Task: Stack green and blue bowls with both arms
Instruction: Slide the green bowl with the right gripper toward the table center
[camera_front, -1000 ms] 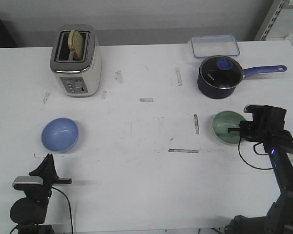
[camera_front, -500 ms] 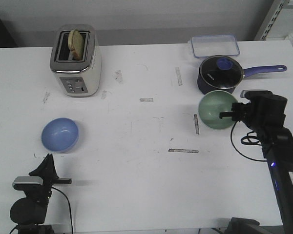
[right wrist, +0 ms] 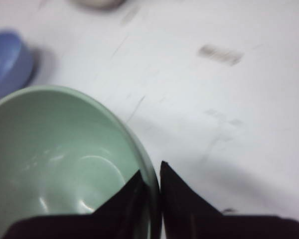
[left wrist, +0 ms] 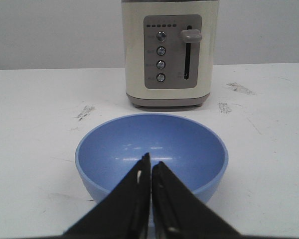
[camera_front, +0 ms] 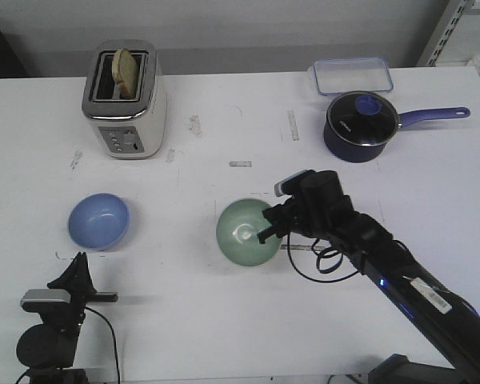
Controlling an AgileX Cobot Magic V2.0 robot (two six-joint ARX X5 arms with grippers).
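At the table's near left edge the left gripper (camera_front: 80,268) sits low, its two pointed fingers pressed together on nothing, as the left wrist view (left wrist: 150,172) makes plain; the front view alone shows only a dark tip. Just beyond it rests the blue bowl (camera_front: 98,221), upright on the white table (camera_front: 224,320). The left wrist view sets this bowl (left wrist: 151,152) directly ahead of the fingertips, with the cream toaster (left wrist: 168,52) behind it; from the front the toaster (camera_front: 125,100) stands at the far left, a slice of bread in its slot.

Toward the centre, the green bowl (camera_front: 247,233) is held by the right gripper (camera_front: 266,232). The right wrist view shows what the front cannot: the fingers (right wrist: 149,191) pinch the bowl's (right wrist: 60,164) rim, one inside, one outside. At far right stand a navy saucepan (camera_front: 360,124) and a clear container (camera_front: 352,75).
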